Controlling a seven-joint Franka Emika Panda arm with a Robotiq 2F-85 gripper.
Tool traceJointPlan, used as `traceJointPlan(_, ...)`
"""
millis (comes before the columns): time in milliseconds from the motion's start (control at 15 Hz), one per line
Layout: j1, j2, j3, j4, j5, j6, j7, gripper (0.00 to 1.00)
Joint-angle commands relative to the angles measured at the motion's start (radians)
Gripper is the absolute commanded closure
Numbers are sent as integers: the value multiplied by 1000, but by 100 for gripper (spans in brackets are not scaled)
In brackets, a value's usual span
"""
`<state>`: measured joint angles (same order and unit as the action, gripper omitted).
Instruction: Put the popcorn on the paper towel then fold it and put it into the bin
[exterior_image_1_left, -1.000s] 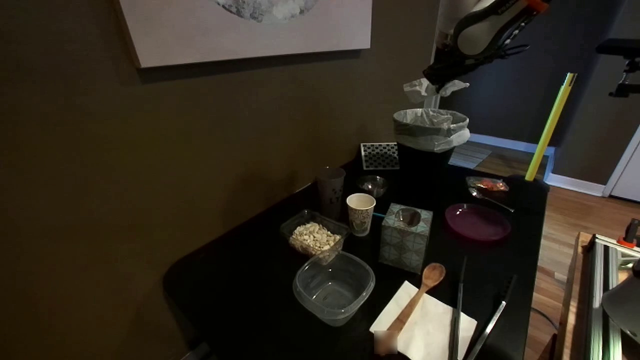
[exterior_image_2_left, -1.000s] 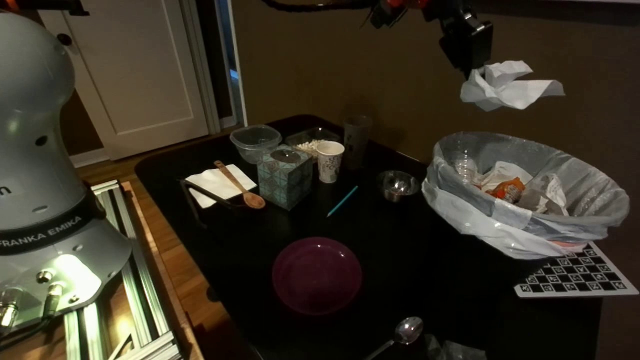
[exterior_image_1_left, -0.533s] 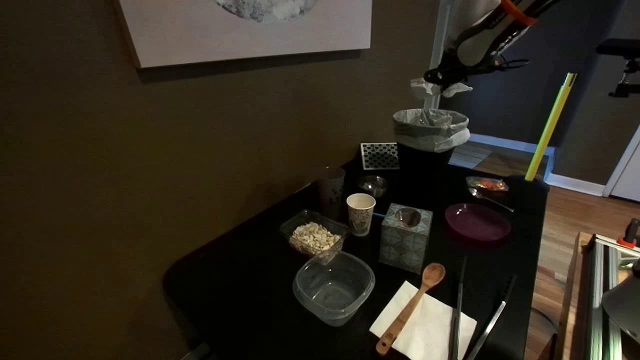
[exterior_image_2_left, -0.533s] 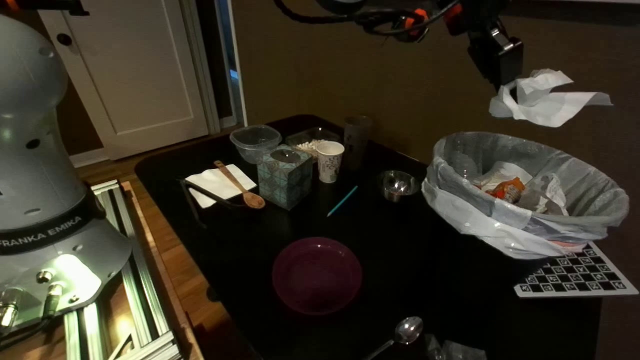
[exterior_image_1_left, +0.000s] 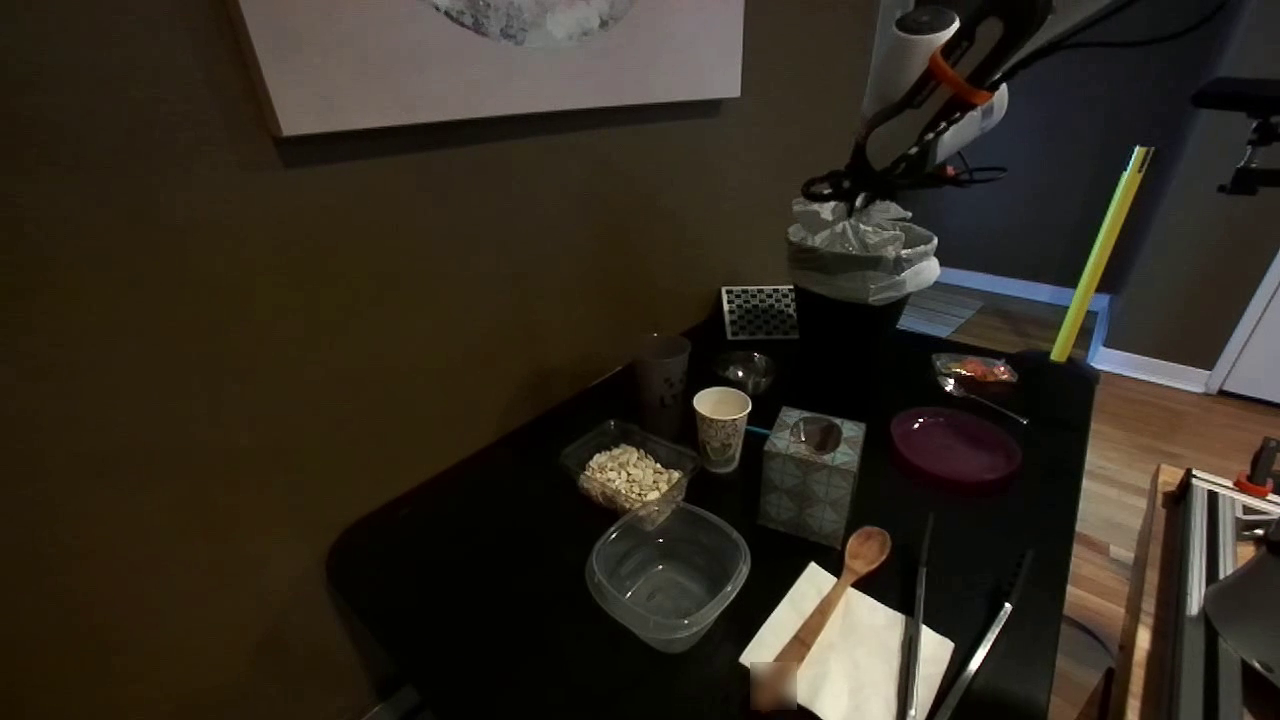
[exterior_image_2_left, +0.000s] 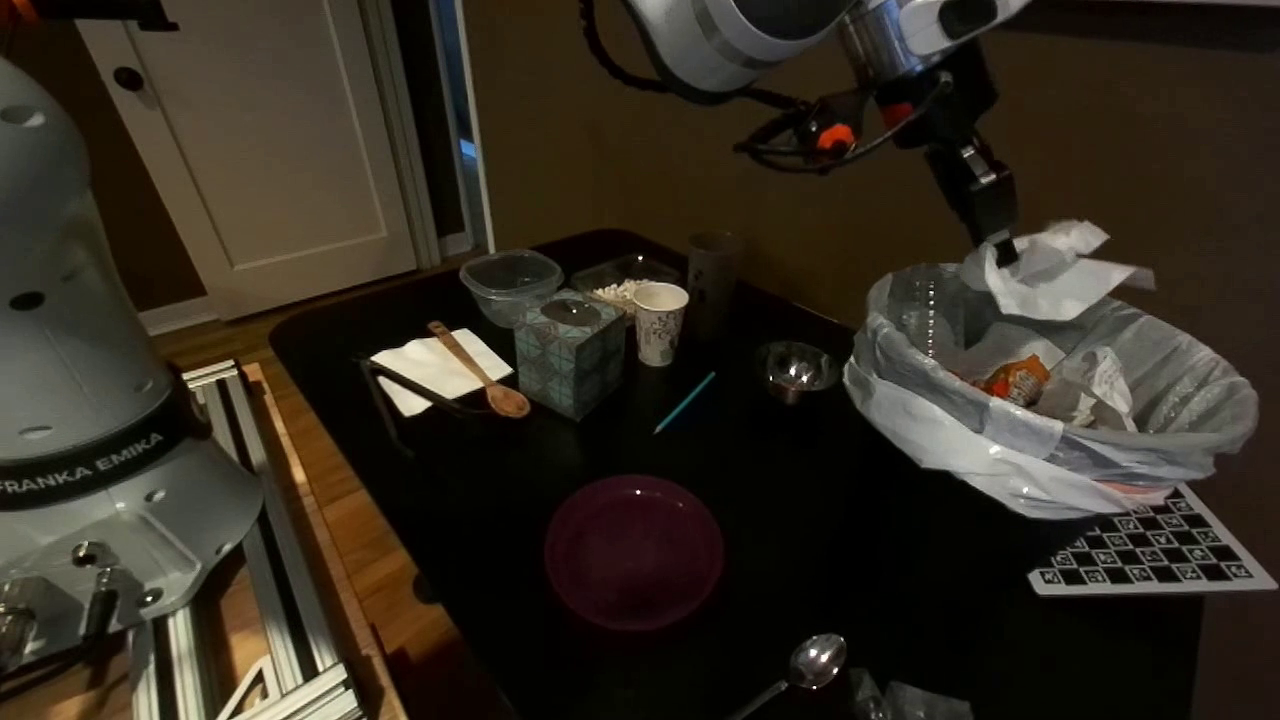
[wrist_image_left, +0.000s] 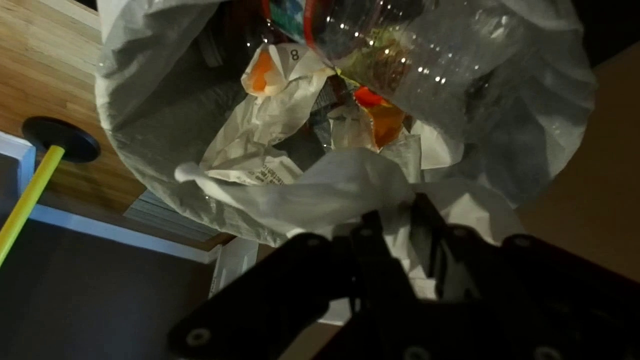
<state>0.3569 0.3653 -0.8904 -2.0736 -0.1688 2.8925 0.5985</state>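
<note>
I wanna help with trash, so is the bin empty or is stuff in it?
Not empty: the wrist view shows an orange wrapper and whitish scraps inside the bin. How full it is, I cannot tell.

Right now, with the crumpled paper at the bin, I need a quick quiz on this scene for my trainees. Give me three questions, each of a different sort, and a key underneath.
1. Multiple choice: where does the popcorn that we can see lie?
a) on the purple plate
b) in the small clear tub
c) in the metal bowl

2. True or false: the crumpled paper is at the gripper, over the mouth of the bin.

3. Fill in the blank: beside the patterned tissue box stands a paper ____.

Key
1. b
2. True
3. cup
</note>
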Motion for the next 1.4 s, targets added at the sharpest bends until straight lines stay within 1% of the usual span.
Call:
traceJointPlan(0, -90, 95, 71, 91, 46, 5, -24, 44)
traceJointPlan(133, -111, 118, 81, 122, 34, 4, -17, 29)
traceJointPlan(267, -117, 126, 81, 143, 22, 2, -14, 13)
traceJointPlan(400, -117, 121, 78, 156, 15, -4, -17, 1)
traceJointPlan(600, -133, 61, 111, 153, 36, -16, -44, 0)
traceJointPlan(667, -121, 62, 94, 161, 23, -15, -33, 0)
traceJointPlan(733, -121, 36, 99, 155, 21, -17, -44, 0)
traceJointPlan(800, -112, 22, 90, 156, 13, -24, -44, 0)
traceJointPlan(867, -85, 16, 52, 159, -13, -36, -27, 0)
traceJointPlan(933, -82, -9, 49, 156, -19, -45, -37, 0)
traceJointPlan(1000, -63, -26, 20, 155, -39, -60, -30, 0)
traceJointPlan(1133, -44, -84, 3, 147, -59, -113, -53, 0)
traceJointPlan(1267, -30, -152, 2, 140, -65, -178, -74, 0)
traceJointPlan(1333, -61, -66, 14, 172, -41, -111, -50, 0)
